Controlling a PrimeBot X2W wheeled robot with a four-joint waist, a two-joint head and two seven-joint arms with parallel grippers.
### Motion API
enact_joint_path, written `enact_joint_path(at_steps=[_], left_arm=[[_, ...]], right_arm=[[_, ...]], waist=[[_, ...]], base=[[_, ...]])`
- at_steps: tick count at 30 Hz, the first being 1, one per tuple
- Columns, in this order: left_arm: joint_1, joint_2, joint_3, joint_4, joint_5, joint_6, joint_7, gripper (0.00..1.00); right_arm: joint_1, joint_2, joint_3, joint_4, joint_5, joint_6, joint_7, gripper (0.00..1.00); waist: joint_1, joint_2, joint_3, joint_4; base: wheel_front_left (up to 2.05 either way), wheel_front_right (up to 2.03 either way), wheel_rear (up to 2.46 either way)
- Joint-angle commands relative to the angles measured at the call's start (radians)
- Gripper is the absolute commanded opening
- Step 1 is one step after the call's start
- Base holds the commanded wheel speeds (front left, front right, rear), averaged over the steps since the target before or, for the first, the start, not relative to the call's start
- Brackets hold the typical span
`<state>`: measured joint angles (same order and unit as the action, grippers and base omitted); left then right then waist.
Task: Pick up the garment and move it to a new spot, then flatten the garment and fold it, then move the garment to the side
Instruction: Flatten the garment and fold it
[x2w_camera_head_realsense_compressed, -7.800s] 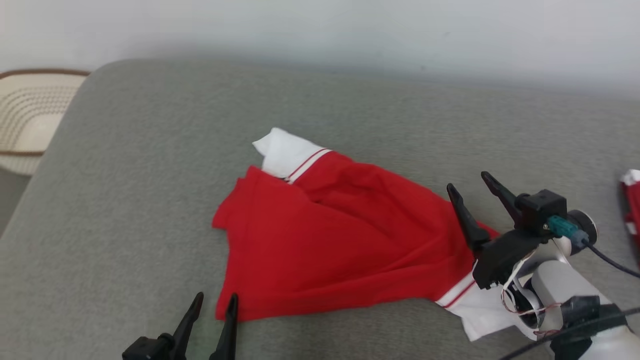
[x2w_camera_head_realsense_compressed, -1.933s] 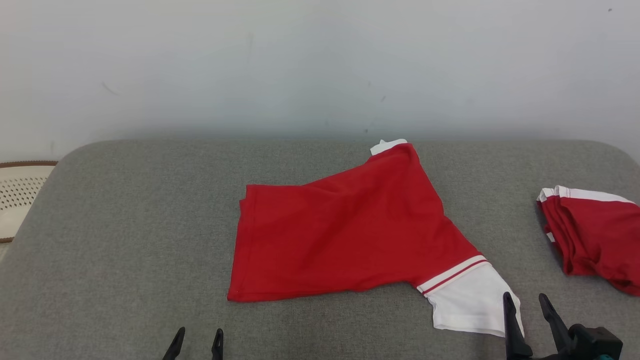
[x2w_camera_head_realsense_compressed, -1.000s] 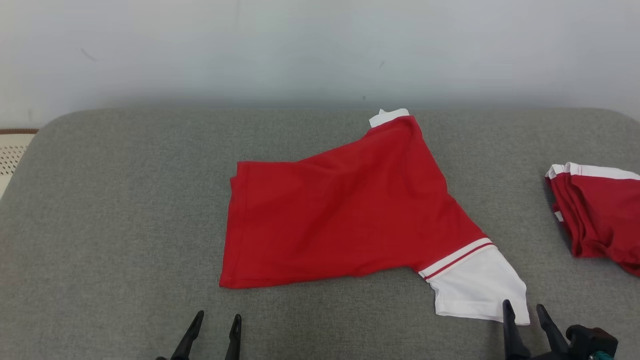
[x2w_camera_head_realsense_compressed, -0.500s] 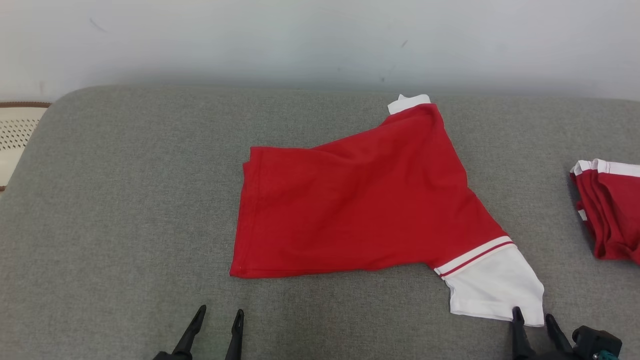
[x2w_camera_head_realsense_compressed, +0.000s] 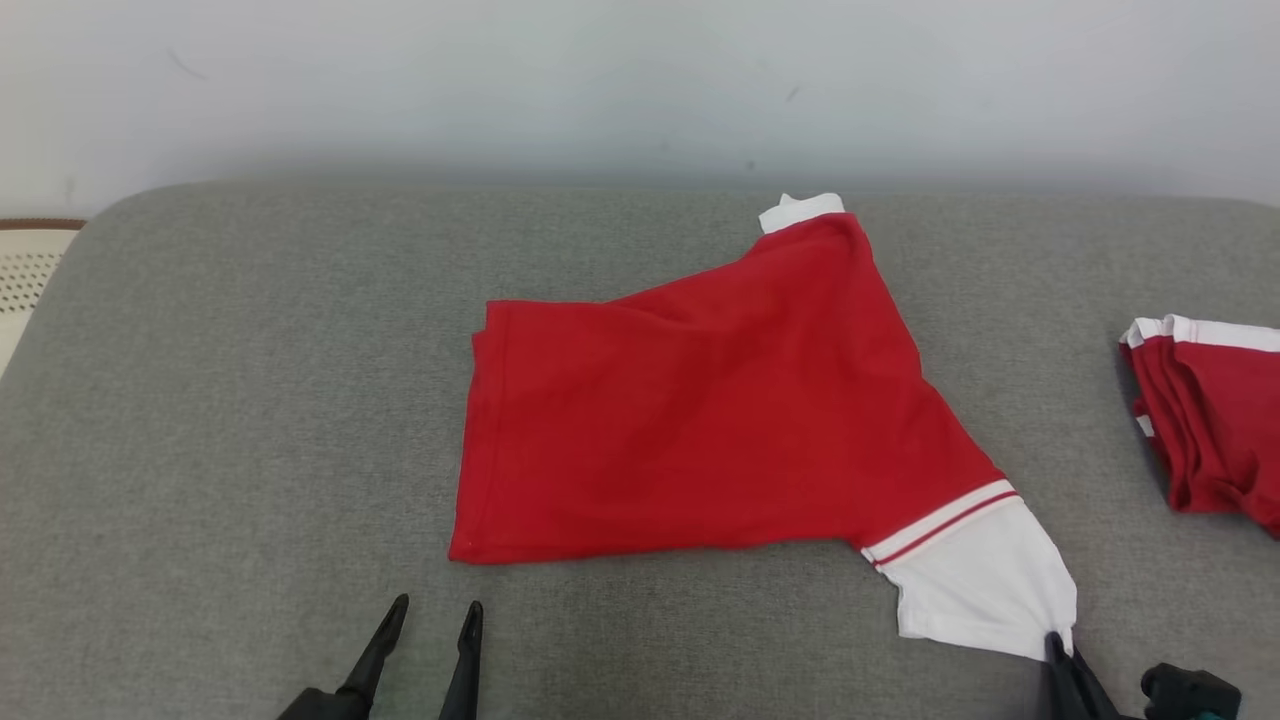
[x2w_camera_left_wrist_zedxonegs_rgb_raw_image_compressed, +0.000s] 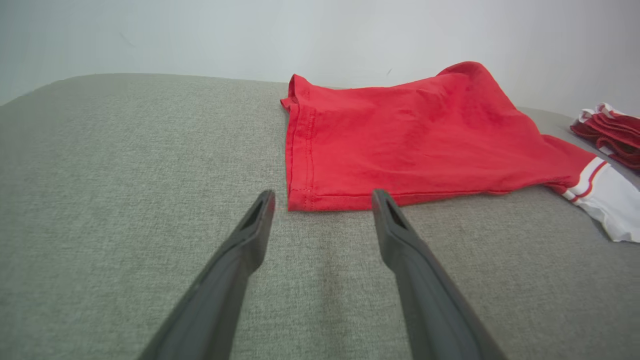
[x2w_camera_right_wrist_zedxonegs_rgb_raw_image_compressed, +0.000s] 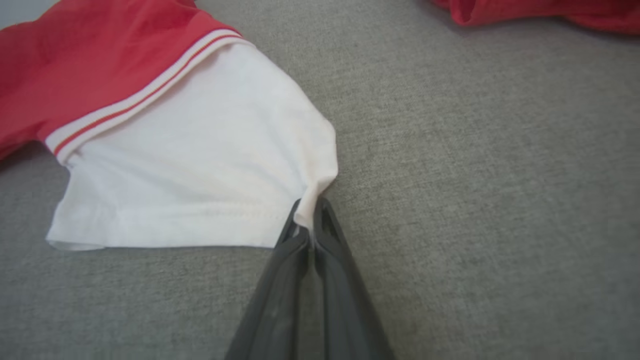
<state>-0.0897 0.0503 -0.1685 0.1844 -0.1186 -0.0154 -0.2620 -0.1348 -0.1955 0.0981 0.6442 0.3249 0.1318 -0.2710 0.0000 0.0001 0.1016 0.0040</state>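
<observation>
The garment (x2w_camera_head_realsense_compressed: 700, 410) is a red shirt with white sleeves, lying mostly flat on the grey cushioned surface (x2w_camera_head_realsense_compressed: 250, 400). Its near white sleeve (x2w_camera_head_realsense_compressed: 985, 590) reaches toward the lower right. My right gripper (x2w_camera_right_wrist_zedxonegs_rgb_raw_image_compressed: 309, 212) is shut on that sleeve's corner, the cloth bunched between the fingertips; in the head view it (x2w_camera_head_realsense_compressed: 1058, 645) sits at the sleeve's near corner. My left gripper (x2w_camera_head_realsense_compressed: 432, 612) is open just short of the garment's near left hem corner (x2w_camera_left_wrist_zedxonegs_rgb_raw_image_compressed: 300, 197), with nothing between its fingers (x2w_camera_left_wrist_zedxonegs_rgb_raw_image_compressed: 255, 225).
A folded stack of red and white garments (x2w_camera_head_realsense_compressed: 1215, 420) lies at the right edge of the surface. A pale perforated basket (x2w_camera_head_realsense_compressed: 25, 285) stands beyond the left edge. A grey wall (x2w_camera_head_realsense_compressed: 640, 90) rises behind.
My right gripper has closed on the corner of the white sleeve, which it stood open beside half a second ago. The head camera has shifted slightly. The left gripper has stayed open.
</observation>
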Motion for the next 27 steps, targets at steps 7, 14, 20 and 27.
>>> enact_joint_path(at_steps=[7, 14, 20, 27], left_arm=[[-0.048, 0.001, -0.003, 0.043, -0.075, -0.036, -0.004, 1.00], [-0.093, 0.001, -0.005, 0.118, -0.150, -0.067, -0.004, 1.00], [-0.122, 0.001, -0.007, 0.170, -0.177, -0.078, -0.004, 1.00], [-0.147, 0.001, -0.002, 0.228, -0.181, -0.088, -0.004, 1.00]], right_arm=[[0.049, -0.045, -0.006, -0.022, 0.001, -0.002, 0.010, 0.00], [0.024, -0.051, 0.013, -0.044, 0.000, -0.002, 0.010, 0.00], [0.009, -0.046, 0.028, -0.056, 0.000, -0.002, 0.008, 0.00], [-0.002, -0.040, 0.047, -0.061, 0.007, -0.002, 0.009, 0.00]], waist=[[0.0000, -0.0001, 0.023, -0.049], [0.0000, -0.0001, 0.044, -0.083], [0.0000, -0.0001, 0.056, -0.097], [0.0000, -0.0001, 0.065, -0.104]], base=[[0.00, 0.00, 0.00], [0.00, 0.00, 0.00], [0.00, 0.00, 0.00], [0.00, 0.00, 0.00]])
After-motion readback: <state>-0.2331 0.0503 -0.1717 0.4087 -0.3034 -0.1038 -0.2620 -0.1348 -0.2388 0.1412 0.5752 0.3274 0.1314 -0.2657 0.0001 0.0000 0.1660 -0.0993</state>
